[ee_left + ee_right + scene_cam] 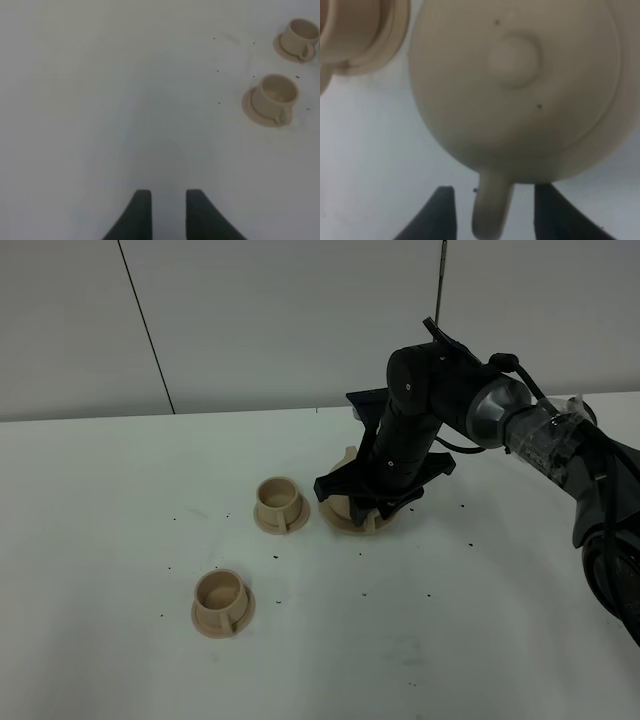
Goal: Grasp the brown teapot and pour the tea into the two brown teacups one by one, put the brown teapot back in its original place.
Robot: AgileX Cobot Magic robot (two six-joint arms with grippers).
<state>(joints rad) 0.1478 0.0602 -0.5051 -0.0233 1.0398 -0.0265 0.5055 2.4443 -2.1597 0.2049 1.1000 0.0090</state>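
Exterior high view
Hidden: the right gripper point(378, 502) and its wrist cover most of the brown teapot point(352, 510), so only tan slivers show around the black fingers. The left arm is out of frame.
Teapot place: it sits on the wide saucer point(338, 524) on the white table point(120, 540), just beside the farther teacup point(279, 505). The nearer teacup point(222, 601) stands well apart, toward the front.
Claw spread: cannot be told from this angle.

Left wrist view
Left gripper point(167, 215): only the two dark fingertips show, cut off by the frame edge. There is a narrow gap between them, nothing in it, and bare table below.
Cups: both teacups stand on their small saucers, off to one side and away from the fingers.

Right wrist view
Sharpness: blurred because so close. The spout is out of frame.
Teapot look: rounded matte beige body, with a knobbed lid point(512, 52) bearing a few dark specks.
Handle point(492, 212): lies between the two fingers point(444, 215), with white table visible on either side of it.
Claw: spread apart, straddling the handle, gripping nothing.
Corner: one teacup is partly cut off.
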